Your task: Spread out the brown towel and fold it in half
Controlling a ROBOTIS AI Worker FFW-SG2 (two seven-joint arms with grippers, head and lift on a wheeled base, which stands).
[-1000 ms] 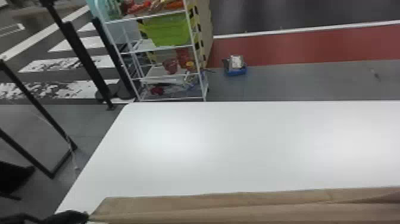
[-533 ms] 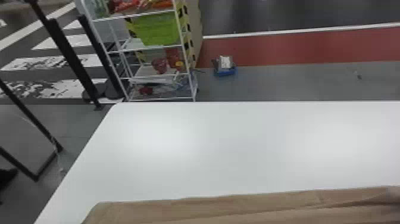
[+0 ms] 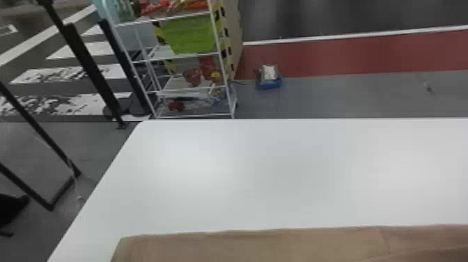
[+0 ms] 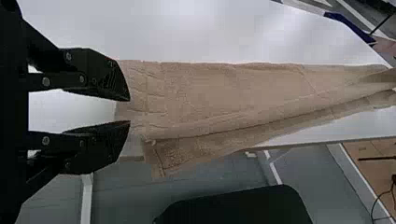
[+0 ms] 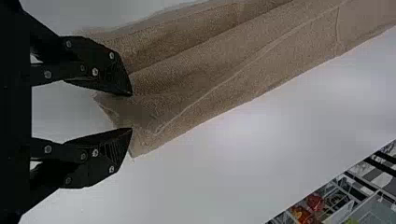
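From my remote seat, the brown towel [image 3: 250,245] is on the white surface [image 3: 278,174], a long strip along the near side in the head view. Its L end has a clear corner; the R part runs out of that view. L wrist cam: lengthwise creases, upper face fairly flat near the L end, and a flap there hanging past the surface's edge. R wrist cam: ridges run lengthwise & a pale seam line slants across to the R end.

My L gripper [image 4: 130,110] is right by the towel's L end, fingers a modest gap apart, nothing pinched. My R gripper [image 5: 132,112] is at the R end, fingers apart too, a bit wider, w/ the towel's end seen beyond & btwn the tips. Can't tell if either set touches the cloth.

Background, head view: white wire rack [image 3: 225,80] w/ a green bin [image 3: 189,35] and red items, black/yellow stripe markings [image 3: 228,52] just beside. Blue item [image 3: 270,83] w/ a white piece on top sits on the floor [image 3: 334,97]. L side: black posts [image 3: 91,66], white floor stripes.
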